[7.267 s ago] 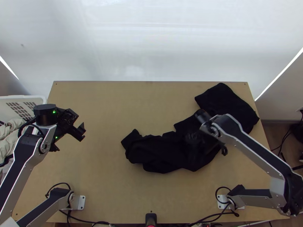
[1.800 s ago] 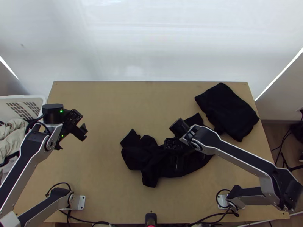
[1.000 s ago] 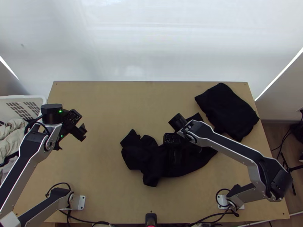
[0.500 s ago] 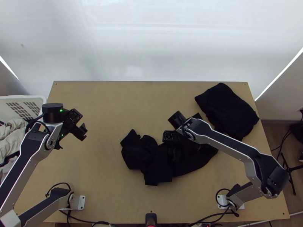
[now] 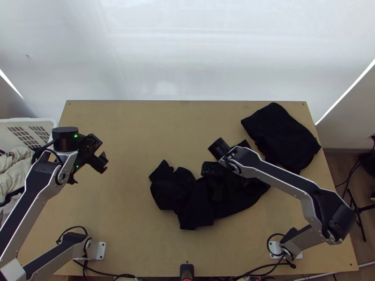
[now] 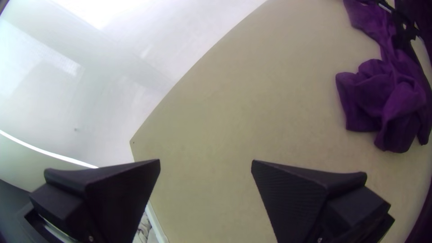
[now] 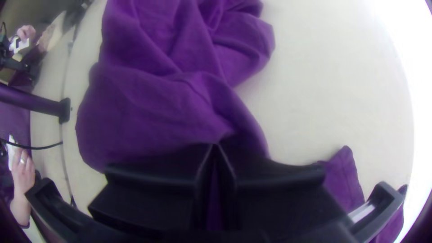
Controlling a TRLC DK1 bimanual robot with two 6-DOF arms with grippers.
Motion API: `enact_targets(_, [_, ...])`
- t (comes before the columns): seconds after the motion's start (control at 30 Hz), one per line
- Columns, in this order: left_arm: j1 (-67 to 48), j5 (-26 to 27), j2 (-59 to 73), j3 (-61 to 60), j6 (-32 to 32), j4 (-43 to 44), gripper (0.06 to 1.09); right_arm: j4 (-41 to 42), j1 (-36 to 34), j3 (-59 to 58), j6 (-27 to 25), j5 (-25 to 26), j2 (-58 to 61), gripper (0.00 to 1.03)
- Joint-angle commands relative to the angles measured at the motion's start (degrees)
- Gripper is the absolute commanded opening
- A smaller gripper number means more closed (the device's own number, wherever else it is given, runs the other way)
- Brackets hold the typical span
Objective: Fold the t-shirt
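Observation:
The left gripper (image 5: 87, 172) stands open over the table's left part, away from any cloth. In the left wrist view the left gripper (image 6: 206, 164) has bare table between its fingertips. A dark t-shirt (image 5: 173, 189) lies bunched around the table's middle, with folds piled at its left end and a corner toward the near edge. Over its middle is the right gripper (image 5: 215, 187). In the right wrist view the right gripper (image 7: 215, 146) is shut, its fingertips together on the t-shirt (image 7: 148, 112). Bunched folds of the t-shirt (image 6: 387, 99) appear in the left wrist view too.
A flat, folded dark cloth (image 5: 281, 136) lies at the table's far right, close to the t-shirt's far right end. A white basket (image 5: 40, 122) with light cloths stands beyond the left edge. Table surface (image 5: 126, 140) separates the left gripper from the t-shirt.
Since the earliest frame the right arm has moved left and the t-shirt has bunched, its near corner shifting toward the near edge. Over the last half second, both arms have stayed nearly still.

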Motion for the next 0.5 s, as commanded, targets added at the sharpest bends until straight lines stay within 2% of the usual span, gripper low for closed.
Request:
enact_targets(0.0, [0.28, 0.04, -0.12, -0.52, -0.02, 0.09, 1.04, -0.94, -3.42, 0.05, 5.14, -2.56, -8.03, 0.03])
enact_targets(0.17, [0.19, 0.04, 0.14, -0.61, -0.02, 0.88, 1.04, -2.43, -8.87, 4.00, 9.62, -5.99, -15.77, 0.03])
enact_targets(0.47, [0.11, -0.04, 2.16, 0.97, 0.51, 1.23, 1.04, -4.19, -12.65, 5.85, 12.43, -7.05, -20.43, 0.03])
